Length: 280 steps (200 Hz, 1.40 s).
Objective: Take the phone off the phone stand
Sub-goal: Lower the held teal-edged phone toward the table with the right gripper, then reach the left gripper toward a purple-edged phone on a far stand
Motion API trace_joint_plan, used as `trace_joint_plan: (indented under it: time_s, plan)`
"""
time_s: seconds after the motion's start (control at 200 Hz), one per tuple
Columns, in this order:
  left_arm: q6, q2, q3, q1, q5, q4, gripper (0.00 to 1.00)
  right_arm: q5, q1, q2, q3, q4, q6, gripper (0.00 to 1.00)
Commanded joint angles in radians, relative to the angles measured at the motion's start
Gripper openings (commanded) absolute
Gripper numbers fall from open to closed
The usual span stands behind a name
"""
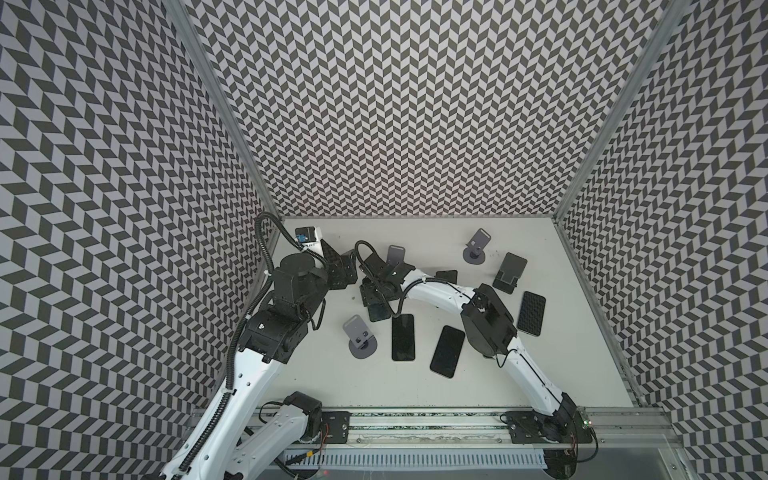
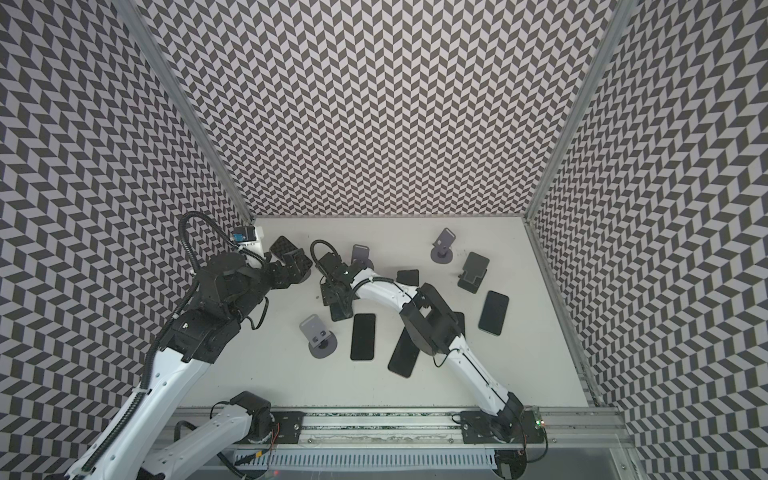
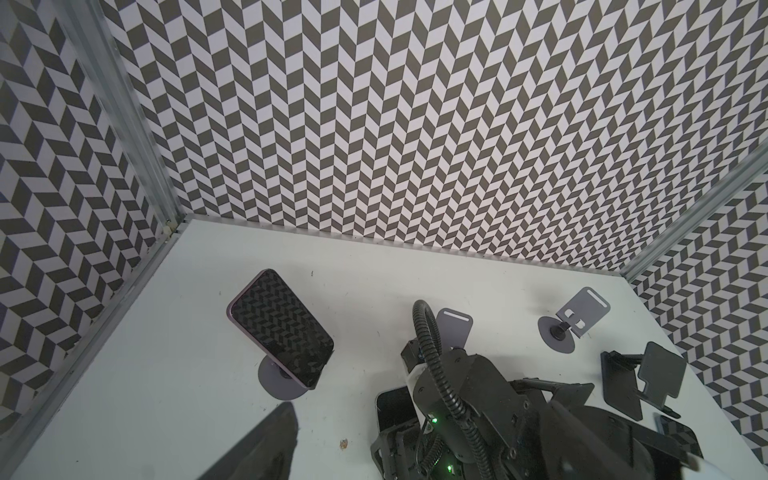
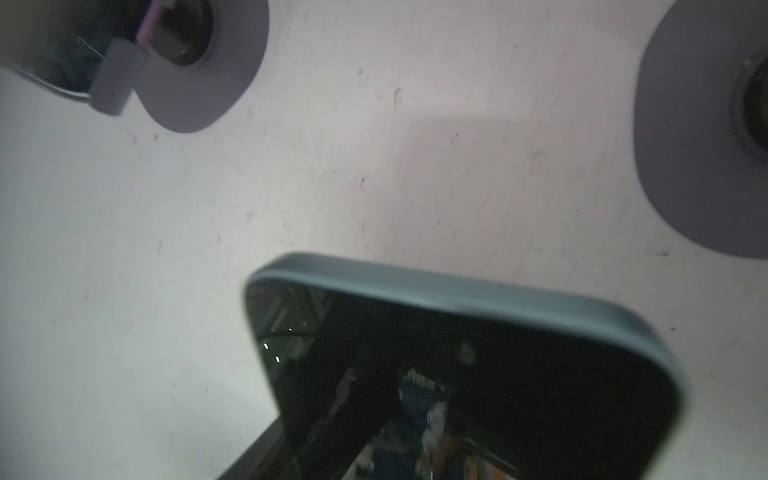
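Along the near edge of the table [image 1: 332, 374] the surface is bare; a little farther in, 2 dark phones [image 1: 403, 337] lie flat beside an empty grey stand [image 1: 359, 338]. Past them the right gripper [image 1: 374, 297] hangs low over a blue-grey cased phone [image 4: 457, 374] lying near the middle of the surface; whether its jaws grip that phone or stand clear of it cannot be told. Farther back, close to the far left corner, the phone [image 3: 280, 328] sits propped on the phone stand [image 3: 276, 382], screen up and mirroring the chevron walls. The left gripper [image 2: 297, 266], jaws spread wide and holding nothing, hovers high above the table. The phone's long axis appears to run aslant, from the far left corner toward the middle of the table, so the jaws would likely have to close across its short width. Room looks tight: the left wall stands close on 1 side and the right arm's wrist [image 3: 457, 395] is near on the other, leaving upward and back toward the near edge as the open way out. Nearer the far edge another grey stand [image 1: 477, 247] stands empty
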Motion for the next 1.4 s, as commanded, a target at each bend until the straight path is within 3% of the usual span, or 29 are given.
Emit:
trace_joint_plan:
  time_s: [0.0,0.18,0.891,1.187,1.397]
  plan:
    - [0.007,-0.018,-0.007,0.006,-0.021,-0.013,0.92,0.018,0.011,0.022,0.014,-0.027,0.011,0.77]
    - [0.007,-0.02,-0.007,0.006,-0.026,-0.013,0.92,0.015,0.012,0.012,0.014,-0.024,0.019,0.81]
    - [0.026,-0.015,0.0,0.008,-0.07,0.0,0.92,0.002,0.011,-0.062,0.078,-0.023,0.028,0.82]
    - [0.025,0.028,0.034,0.012,-0.14,0.025,0.92,0.041,-0.001,-0.173,0.078,-0.038,0.008,0.82]
    - [-0.032,0.119,0.074,0.021,-0.249,0.055,0.92,0.036,-0.049,-0.276,0.078,-0.055,-0.031,0.81]
